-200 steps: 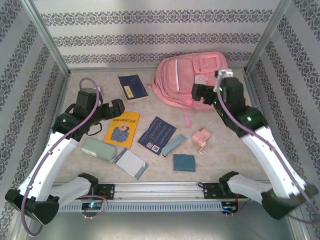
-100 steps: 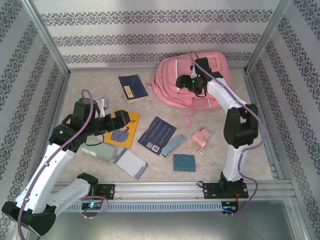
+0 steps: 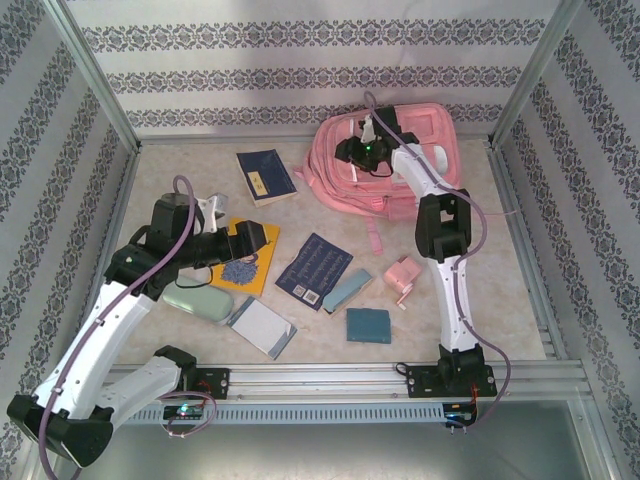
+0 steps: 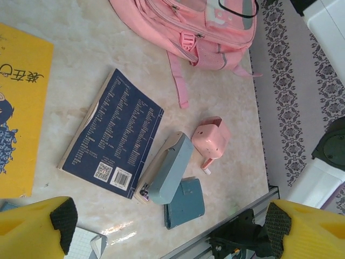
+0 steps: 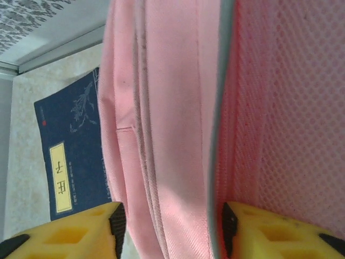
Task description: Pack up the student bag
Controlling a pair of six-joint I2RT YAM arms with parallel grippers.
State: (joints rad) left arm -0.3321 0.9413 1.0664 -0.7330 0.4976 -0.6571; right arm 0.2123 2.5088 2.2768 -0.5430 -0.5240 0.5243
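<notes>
We take this for a lab's robot test cell. Patterned wallpaper panels [image 3: 300, 80] framed by bare aluminium posts [image 3: 95, 80] rise just beyond the right claw [image 3: 352, 152] and to both sides of it. A marble-look bench [image 3: 490, 270] lies beneath it, and two arms [image 3: 455, 290] are bolted to a metal rail [image 3: 330, 378] well behind it.

Patterned striped walls [image 3: 300, 60] enclose a pale marbled table [image 3: 500, 300].

Pink student bag [image 3: 340, 180] — yellow book [image 4: 21, 118], damask-striped walls [image 3: 300, 40].

student bag [image 5: 178, 135] – matt woven pink cloth, part open mesh – on glossy marbled table [image 4: 108, 43]
</notes>
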